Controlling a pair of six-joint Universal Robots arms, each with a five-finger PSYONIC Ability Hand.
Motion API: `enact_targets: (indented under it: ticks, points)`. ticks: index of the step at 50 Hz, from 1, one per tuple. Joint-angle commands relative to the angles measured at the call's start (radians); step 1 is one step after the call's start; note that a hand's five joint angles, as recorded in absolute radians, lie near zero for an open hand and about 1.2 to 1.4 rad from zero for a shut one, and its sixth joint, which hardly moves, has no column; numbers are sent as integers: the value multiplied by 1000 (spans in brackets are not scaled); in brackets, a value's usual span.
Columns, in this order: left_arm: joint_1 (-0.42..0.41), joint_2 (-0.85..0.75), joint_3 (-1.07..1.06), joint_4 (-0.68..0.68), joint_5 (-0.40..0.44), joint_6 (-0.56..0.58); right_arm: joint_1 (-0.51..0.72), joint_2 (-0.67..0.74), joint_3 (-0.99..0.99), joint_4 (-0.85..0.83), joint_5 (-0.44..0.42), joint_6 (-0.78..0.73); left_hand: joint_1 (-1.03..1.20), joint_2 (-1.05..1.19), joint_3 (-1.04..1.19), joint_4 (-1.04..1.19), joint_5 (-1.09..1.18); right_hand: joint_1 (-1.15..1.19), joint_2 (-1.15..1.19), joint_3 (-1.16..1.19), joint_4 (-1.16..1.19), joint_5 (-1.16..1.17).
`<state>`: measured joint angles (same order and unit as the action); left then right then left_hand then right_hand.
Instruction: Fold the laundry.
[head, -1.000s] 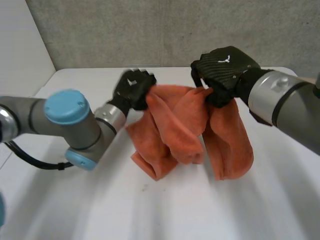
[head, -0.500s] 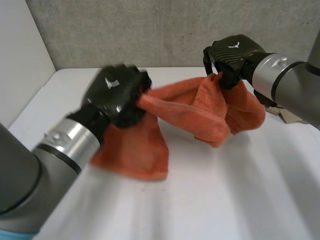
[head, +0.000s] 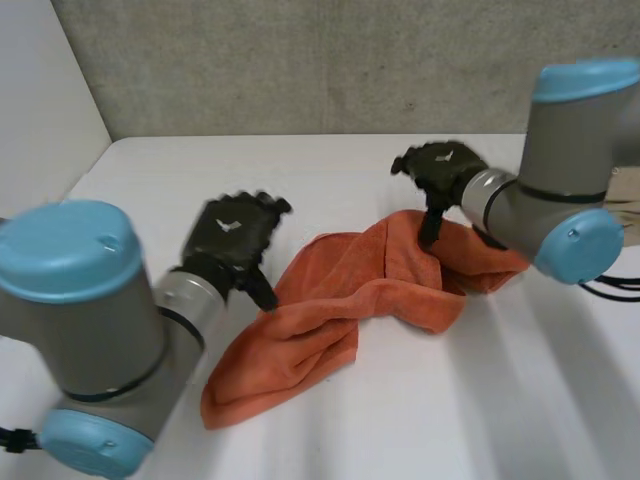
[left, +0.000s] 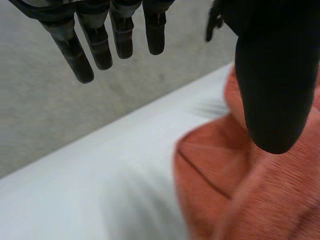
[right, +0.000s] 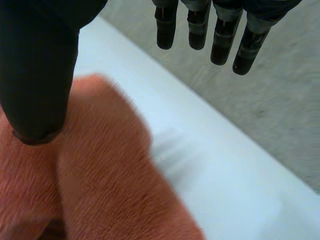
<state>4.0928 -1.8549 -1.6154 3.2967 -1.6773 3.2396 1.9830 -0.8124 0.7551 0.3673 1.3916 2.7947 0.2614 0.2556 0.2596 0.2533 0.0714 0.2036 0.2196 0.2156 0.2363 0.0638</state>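
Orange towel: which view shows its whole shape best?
Head view: the orange towel lies whole on the table, crumpled between the open left hand and right hand. Each wrist view gives a close patch near its hand's thumb.

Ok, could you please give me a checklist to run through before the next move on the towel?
1. Left hand open, holding nothing: ok.
2. Right hand open, holding nothing: ok.
3. Towel lying on the table: ok.
4. Towel spread flat: not ok, it lies bunched in folds.
5. Corners findable for a grasp: cannot tell.
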Motion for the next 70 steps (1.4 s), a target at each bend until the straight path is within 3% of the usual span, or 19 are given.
enact_targets:
  ticks: [1, 7, 12, 17, 21, 29, 35, 52, 57, 62, 70]
  points:
    - [70, 158, -84, -34, 7, -1, -21, -183, 105, 1, 6, 126, -16, -10, -14, -8, 0, -29, -45, -41, -62, -64]
    - [147, 192, -173, -94, 8, -1, -102, -300, 291, -5, -12, 141, 37, 43, 39, 45, 53, -29, -45, -41, -62, -64]
    - [201, 177, -207, -147, 21, -4, -177, -416, 495, -5, -132, 135, 160, 166, 162, 168, 176, 169, 153, 157, 136, 134]
    - [251, 86, -225, -174, 108, -38, -256, -447, 665, 5, -256, 42, 275, 281, 277, 283, 290, 310, 294, 298, 277, 275]
    - [264, 34, -219, -187, 163, -61, -299, -450, 760, -4, -287, -7, 275, 281, 277, 283, 290, 313, 297, 301, 280, 278]
    - [268, -66, -199, -190, 177, -72, -302, -409, 837, -180, -273, 20, 269, 275, 271, 277, 285, 163, 147, 151, 131, 129]
    - [264, -86, -193, -190, 179, -80, -302, -326, 826, -246, -281, 112, 375, 380, 376, 383, 390, 204, 188, 192, 171, 169]
    - [209, -104, -170, -213, 180, -135, -204, -205, 770, -300, -276, 167, 656, 662, 658, 665, 672, 392, 376, 380, 359, 357]
    - [199, -112, -159, -215, 179, -136, -187, -176, 751, -317, -270, 170, 771, 777, 773, 779, 786, 562, 546, 550, 529, 527]
    - [175, -122, -146, -221, 179, -136, -181, -157, 725, -337, -221, 169, 1028, 1034, 1030, 1037, 1044, 1184, 1168, 1172, 1151, 1149]
    - [136, -116, -101, -285, 174, -136, -187, -232, 694, -326, -171, 146, 1135, 1141, 1137, 1143, 1150, 1193, 1177, 1181, 1160, 1158]
